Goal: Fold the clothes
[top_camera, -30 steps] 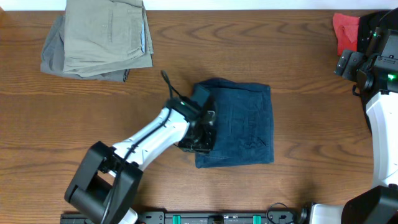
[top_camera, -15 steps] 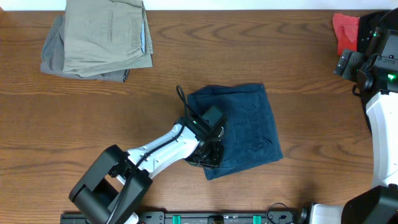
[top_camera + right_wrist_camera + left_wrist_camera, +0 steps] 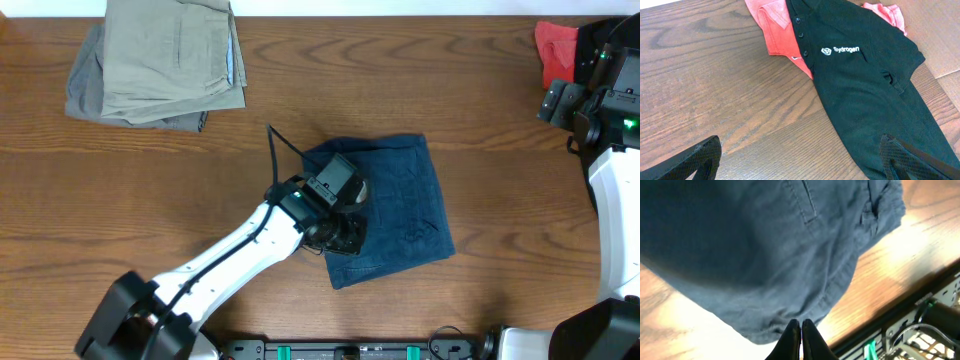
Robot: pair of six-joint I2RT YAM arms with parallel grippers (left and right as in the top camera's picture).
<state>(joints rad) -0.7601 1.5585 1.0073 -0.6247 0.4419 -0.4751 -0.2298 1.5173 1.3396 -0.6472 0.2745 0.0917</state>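
Observation:
The folded navy blue shorts [image 3: 400,210] lie at the table's middle, slightly skewed. My left gripper [image 3: 345,235] is shut and sits at their left edge. In the left wrist view the shorts [image 3: 765,245] fill most of the frame, and my shut fingertips [image 3: 801,329] meet over their hem with no cloth seen between them. My right gripper [image 3: 802,160] is open and empty at the far right [image 3: 558,100]. It hovers over bare wood beside a black polo shirt [image 3: 865,85] that lies on a coral-red piece [image 3: 775,30].
A folded khaki garment [image 3: 175,55] lies on a grey one [image 3: 85,95] at the back left. The coral-red piece [image 3: 553,45] shows at the back right corner. A metal rail [image 3: 920,330] runs along the table's front edge.
The shorts have turned a little and now lie skewed. My left gripper dragged along their left edge, then its wrist turned back slightly. The right arm has not moved.

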